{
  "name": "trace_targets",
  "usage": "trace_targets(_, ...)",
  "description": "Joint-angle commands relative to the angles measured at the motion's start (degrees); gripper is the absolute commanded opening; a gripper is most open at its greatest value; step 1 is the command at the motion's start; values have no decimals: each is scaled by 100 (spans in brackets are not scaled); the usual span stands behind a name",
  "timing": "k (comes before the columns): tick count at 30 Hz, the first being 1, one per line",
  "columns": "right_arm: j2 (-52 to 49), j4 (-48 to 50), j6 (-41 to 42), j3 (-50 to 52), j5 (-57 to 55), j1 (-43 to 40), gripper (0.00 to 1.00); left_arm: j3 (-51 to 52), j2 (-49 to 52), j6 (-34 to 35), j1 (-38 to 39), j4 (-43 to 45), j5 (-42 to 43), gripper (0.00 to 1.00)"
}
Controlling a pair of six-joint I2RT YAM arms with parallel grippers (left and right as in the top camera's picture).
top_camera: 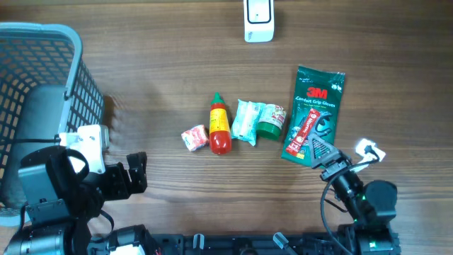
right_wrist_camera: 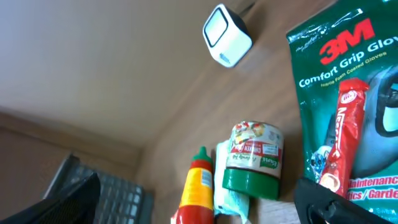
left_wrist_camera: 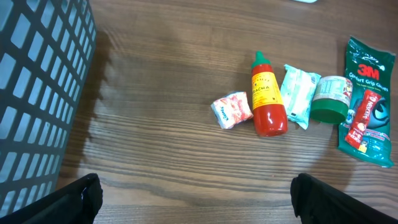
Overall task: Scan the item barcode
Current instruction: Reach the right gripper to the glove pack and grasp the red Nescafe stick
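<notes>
Overhead: you've got a brown wood-grain worktop [top_camera: 163,64], with the scanner [top_camera: 258,18] at the far edge and a grey mesh basket [top_camera: 85,92] at the left edge. The items sit in a row mid-worktop: small packet [top_camera: 194,137], sriracha bottle [top_camera: 219,126], white pouch [top_camera: 247,120], green-lidded jar [top_camera: 271,121], then the 3M gloves pack [top_camera: 315,106] toward the right edge. The left gripper [top_camera: 139,173] and right gripper [top_camera: 327,157] hang by the near edge, both spread wide and holding nothing.

Left wrist: bare wood lies between your fingers [left_wrist_camera: 81,199], with the row beyond them.

Right wrist: the jar and gloves pack are close up. A plain tan wall shows past the far edge.
</notes>
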State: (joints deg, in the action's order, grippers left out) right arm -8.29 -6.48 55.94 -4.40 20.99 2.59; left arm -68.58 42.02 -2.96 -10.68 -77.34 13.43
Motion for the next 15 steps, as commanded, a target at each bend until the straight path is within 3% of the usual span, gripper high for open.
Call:
trace_targets(1, -962, -256, -699, -938, 173, 2, 100, -4, -50, -131, -33, -4, 90, 100)
trace_targets(7, -3303, -1683, -1554, -2780, 24, 24, 99, -4, -50, -131, -33, -4, 90, 100)
trace_targets(10, -4710, -2662, -1576, -4000, -153, 83, 100, -4, -50, -131, -33, -4, 90, 100)
trace_targets(15, -6041, -2577, -1392, -4575, 24, 85, 100, -4, -50, -131, -33, -4, 90, 100)
